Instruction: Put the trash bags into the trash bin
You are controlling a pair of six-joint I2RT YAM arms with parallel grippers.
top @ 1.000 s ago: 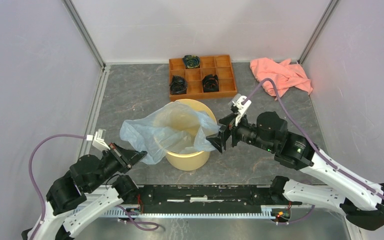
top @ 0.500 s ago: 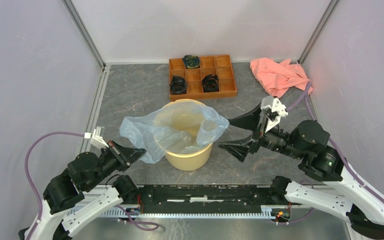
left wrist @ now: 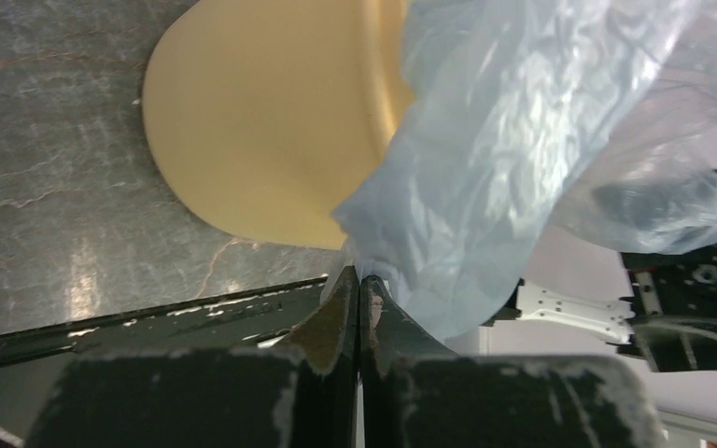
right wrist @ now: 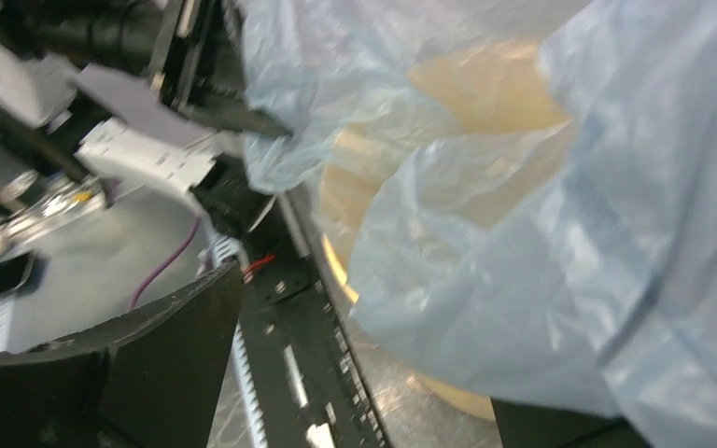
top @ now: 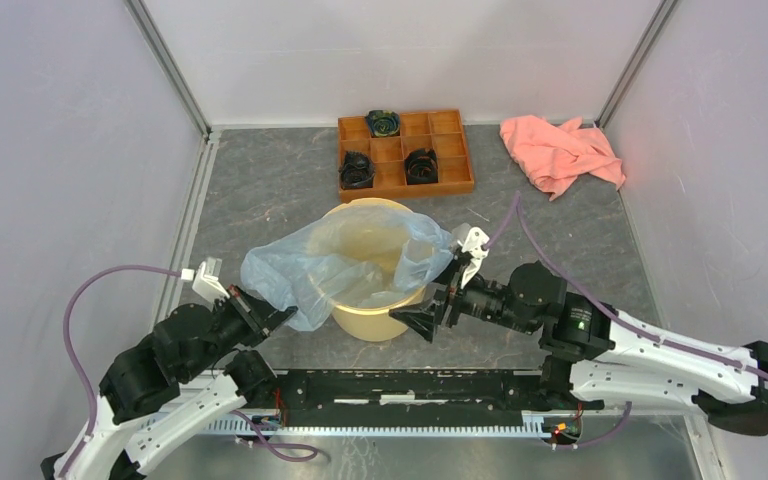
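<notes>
The left gripper's [left wrist: 359,297] two fingers are pressed flat together, with a corner of the trash bag [left wrist: 490,140] caught at their tips. From there the thin blue-grey film rises and spreads over the rim of the trash bin [left wrist: 271,140], which stands just beyond the fingers on the table. The right gripper [right wrist: 373,364] stands wide apart. One finger is low on the left of its wrist view and the other is cut off at the bottom right edge. A fold of the trash bag [right wrist: 560,233] hangs in the gap between them, and neither finger is pressed on it.

From above, the trash bag [top: 345,265] is draped across the mouth of the trash bin [top: 375,320]. Part of it sags inside, its left side trails out over the rim to the left gripper [top: 272,318], and its right flap lies over the rim beside the right gripper [top: 432,298]. Any print on the bin's side is too faint to read.

Half a second ago the right gripper hung open, just to the right of the bin. It has now moved in close against the bin's near right side. The left gripper stays clamped where it was, and the bag lies much the same.

At the far side of the table [top: 260,190] sit a wooden tray [top: 447,185] with dark items in three compartments and, to its right, a pink cloth [top: 560,150]. What the dark items are cannot be told.
</notes>
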